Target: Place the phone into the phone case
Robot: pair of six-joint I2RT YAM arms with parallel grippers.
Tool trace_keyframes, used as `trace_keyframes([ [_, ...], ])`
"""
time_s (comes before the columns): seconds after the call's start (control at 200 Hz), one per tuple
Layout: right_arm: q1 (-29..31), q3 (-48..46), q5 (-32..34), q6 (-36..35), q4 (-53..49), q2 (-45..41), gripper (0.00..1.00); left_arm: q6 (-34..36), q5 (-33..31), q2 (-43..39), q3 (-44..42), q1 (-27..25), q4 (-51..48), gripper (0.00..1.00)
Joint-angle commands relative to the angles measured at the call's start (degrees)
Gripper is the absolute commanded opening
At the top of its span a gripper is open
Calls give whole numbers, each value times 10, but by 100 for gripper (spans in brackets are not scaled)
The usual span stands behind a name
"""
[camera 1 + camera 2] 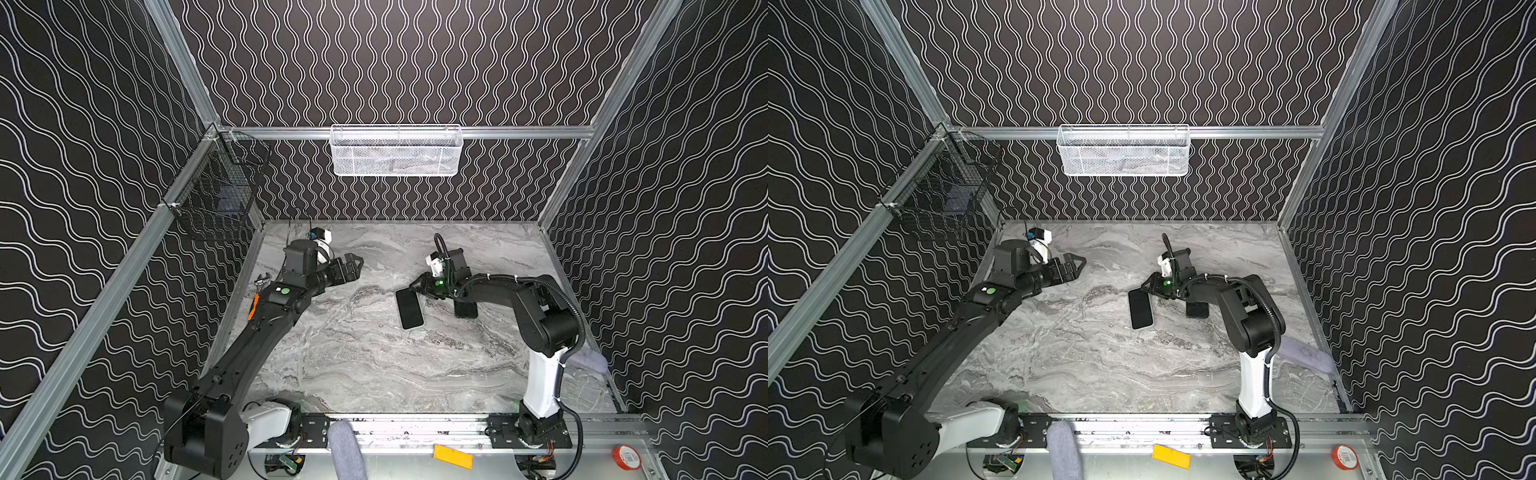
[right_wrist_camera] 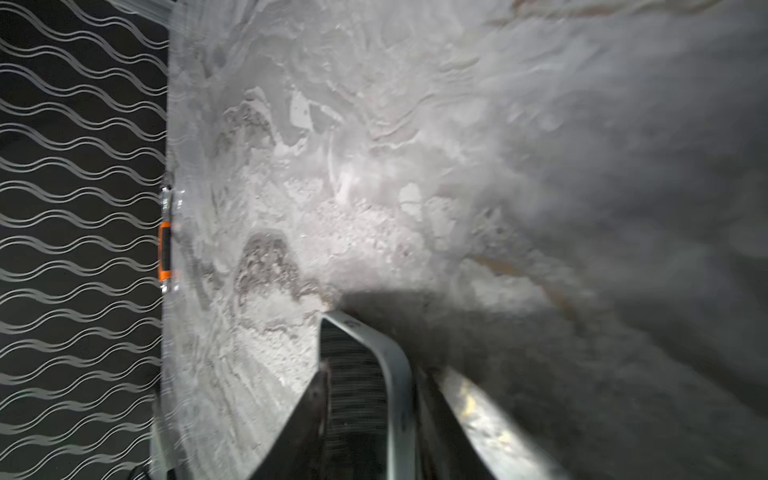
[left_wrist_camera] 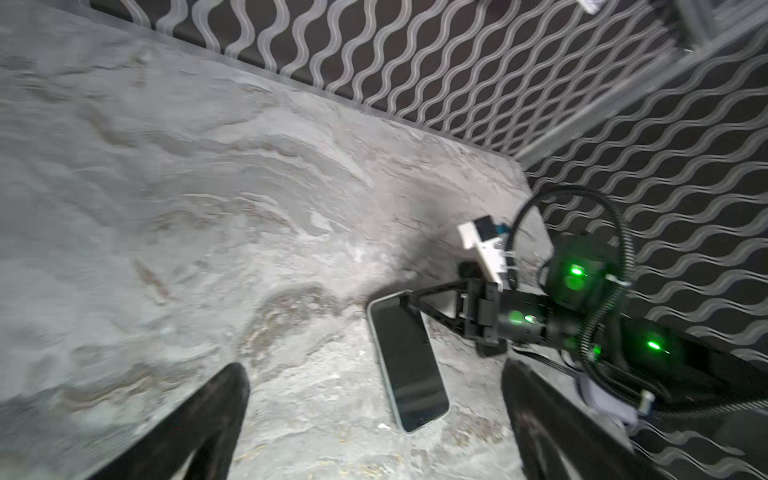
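Black phone (image 1: 409,308) flat on the marble bench (image 1: 374,365); my right hand (image 1: 417,290) straddles its far end, grip unclear; left hand (image 1: 358,267) spread wide.

Top views crisp, wrist views smeared.
Both top views are sharp and evenly lit from above, and the bench (image 1: 374,365) is pale with only faint shadows. The left wrist view is motion-blurred, worst at upper left, and green lights (image 3: 575,272) flare at right. The right wrist view is blurred too, bright at centre and sinking to murk at right, with a dark shadow above the phone (image 2: 353,374).
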Motion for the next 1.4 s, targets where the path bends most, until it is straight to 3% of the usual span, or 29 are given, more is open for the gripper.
trace_keyframes([
  [0.0, 1, 1, 53, -27, -30, -20, 49, 17, -90, -4, -3, 14, -21, 98],
  [0.175, -1, -38, 182, -69, -48, -156, 59, 50, -314, -49, -46, 31, -9, 98],
  [0.23, -6, -64, 249, -92, -37, -214, 63, 83, -352, -75, -89, 37, 55, 98],
  [0.32, -26, -134, 342, -125, 10, -311, 67, 193, -393, -115, -186, 37, 206, 98],
  [0.39, -59, -182, 371, -149, 37, -378, 70, 229, -428, -128, -244, 39, 274, 98],
  [0.515, -105, -290, 477, -200, 117, -480, 73, 310, -410, -101, -315, 44, 380, 98],
  [0.63, -145, -418, 551, -243, 248, -549, 75, 293, -388, -57, -337, 57, 424, 98],
  [0.711, -169, -503, 562, -263, 367, -565, 75, 264, -383, -25, -358, 67, 489, 99],
  [0.881, -191, -578, 574, -281, 509, -492, 74, 291, -313, 54, -372, 85, 646, 99],
  [0.981, -203, -618, 559, -264, 667, -414, 75, 305, -291, 109, -375, 88, 719, 98],
  [1.046, -205, -618, 541, -289, 735, -360, 74, 300, -284, 134, -377, 91, 744, 99],
  [1.151, -210, -602, 507, -309, 779, -295, 76, 325, -229, 180, -374, 95, 786, 99],
  [1.241, -210, -566, 450, -307, 670, -296, 76, 330, -198, 171, -363, 95, 749, 99],
  [1.296, -212, -552, 454, -323, 713, -253, 79, 339, -176, 173, -357, 95, 740, 99],
  [1.341, -212, -544, 455, -327, 712, -246, 85, 336, -176, 174, -347, 95, 721, 98],
  [1.396, -217, -519, 463, -296, 605, -275, 99, 336, -173, 173, -347, 97, 721, 99],
])
